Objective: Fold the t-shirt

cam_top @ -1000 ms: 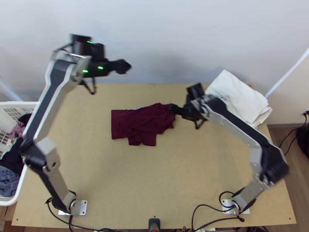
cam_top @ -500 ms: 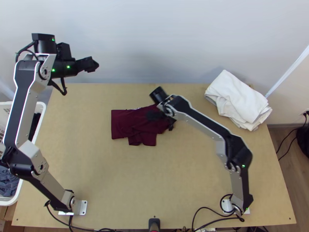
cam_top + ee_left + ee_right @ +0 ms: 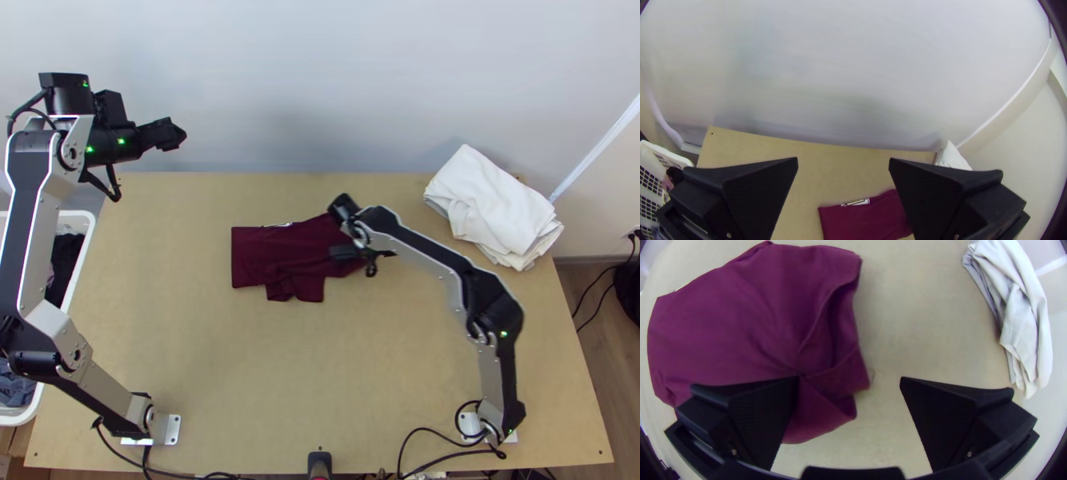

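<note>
Fingers of my right gripper (image 3: 364,264) stand wide apart, and nothing is pinched between them. This gripper is low at the three o'clock end of the t-shirt (image 3: 276,258). In the right wrist view, one finger of the right gripper (image 3: 849,378) is over the dark red cloth and the other is over bare wood. Whether the first finger touches the cloth, I cannot tell.

The t-shirt is lying on the table (image 3: 240,368), a little towards eleven o'clock from the middle. It is partly folded: its nine o'clock side makes a straight, rather flat edge, and one part sticks out towards six o'clock. At three o'clock I see loose layers, with an open fold between them. A small white mark is near its twelve o'clock edge.

My left gripper (image 3: 178,136) is in the air towards eleven o'clock, seen against the wall (image 3: 320,80). Its fingers are also spread, with nothing in between.

Farther out, a folded white cloth (image 3: 492,208) lies at two o'clock, at the table's corner. At nine o'clock, beside the table, there is a white basket (image 3: 76,216) with dark clothes (image 3: 66,264) and blue-grey clothes (image 3: 16,390) inside.
</note>
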Controlling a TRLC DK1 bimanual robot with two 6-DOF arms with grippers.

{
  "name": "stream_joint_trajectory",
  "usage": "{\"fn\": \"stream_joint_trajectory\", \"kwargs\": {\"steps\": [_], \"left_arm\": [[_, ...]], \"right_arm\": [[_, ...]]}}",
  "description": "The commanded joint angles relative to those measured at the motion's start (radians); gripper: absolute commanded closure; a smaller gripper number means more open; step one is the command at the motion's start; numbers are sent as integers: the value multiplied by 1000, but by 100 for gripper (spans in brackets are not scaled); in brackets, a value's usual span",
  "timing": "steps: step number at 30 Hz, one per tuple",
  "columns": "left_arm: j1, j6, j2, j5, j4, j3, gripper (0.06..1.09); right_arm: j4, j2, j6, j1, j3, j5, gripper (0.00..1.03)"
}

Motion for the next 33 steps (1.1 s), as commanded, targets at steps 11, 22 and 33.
{"fn": "stream_joint_trajectory", "kwargs": {"steps": [11, 22, 33], "left_arm": [[-13, 28, -13, -9, 25, -14, 9], [-10, 54, -33, -29, 21, -13, 9], [-14, 58, -30, -73, 18, -8, 9]], "right_arm": [[108, -202, 79, -202, -62, -563, 4], [186, -44, -30, -336, 15, -852, 4], [186, 96, -124, -351, 46, -927, 4]]}}
